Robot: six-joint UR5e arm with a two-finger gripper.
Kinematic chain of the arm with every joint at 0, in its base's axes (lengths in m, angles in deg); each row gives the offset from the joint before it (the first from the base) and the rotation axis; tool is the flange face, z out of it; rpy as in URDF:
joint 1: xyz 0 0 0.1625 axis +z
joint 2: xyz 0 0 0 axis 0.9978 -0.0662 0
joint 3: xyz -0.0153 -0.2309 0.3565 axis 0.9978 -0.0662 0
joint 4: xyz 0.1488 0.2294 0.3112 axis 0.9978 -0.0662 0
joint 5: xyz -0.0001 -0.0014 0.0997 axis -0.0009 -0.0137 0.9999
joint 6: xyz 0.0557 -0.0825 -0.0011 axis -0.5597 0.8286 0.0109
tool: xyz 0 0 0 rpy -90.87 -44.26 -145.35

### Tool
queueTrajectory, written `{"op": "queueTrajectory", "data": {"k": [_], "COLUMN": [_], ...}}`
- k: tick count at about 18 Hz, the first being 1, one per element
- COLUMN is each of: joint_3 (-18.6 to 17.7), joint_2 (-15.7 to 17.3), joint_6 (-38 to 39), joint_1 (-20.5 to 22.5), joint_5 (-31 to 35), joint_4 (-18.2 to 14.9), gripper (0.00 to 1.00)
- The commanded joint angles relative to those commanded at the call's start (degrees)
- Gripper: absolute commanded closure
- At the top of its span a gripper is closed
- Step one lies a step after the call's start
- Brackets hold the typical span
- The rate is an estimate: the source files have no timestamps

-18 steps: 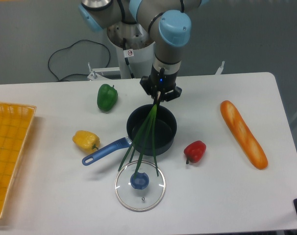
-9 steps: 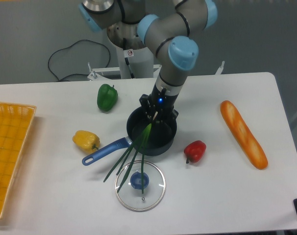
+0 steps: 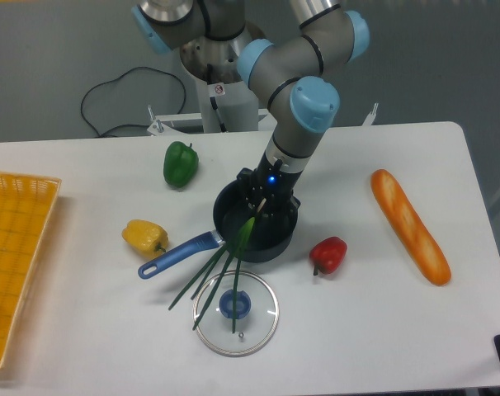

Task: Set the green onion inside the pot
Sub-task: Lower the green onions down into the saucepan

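Green onion [image 3: 221, 271]: stalk tips fan out left over the blue handle and the glass lid [image 3: 235, 313] on the surface; root end sits over the pot [image 3: 257, 221], clamped in the claw [image 3: 262, 206], which is up near the rim. Judgement: stalks outrun the rim, so lay them across the pot before letting go, or they may tip out.

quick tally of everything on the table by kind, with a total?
Bell peppers: 3 (green, yellow, red)
Green onion: 1
Baguette: 1
Pot: 1
Glass lid: 1
Yellow basket: 1
Total: 8
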Motion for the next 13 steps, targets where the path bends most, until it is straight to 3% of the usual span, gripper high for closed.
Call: {"op": "queueTrajectory", "data": {"k": [6,10,13], "joint_3": [-0.44,-0.53,-0.62], "joint_2": [0.53,0.70,1.14], "joint_6": [-0.18,-0.27,-0.53], "joint_1": [-0.44,-0.53,-0.53], "joint_5": [0.88,1.32,1.41], "joint_4": [-0.09,-0.09,-0.18], "gripper": [0.56,0.57,0.67]}}
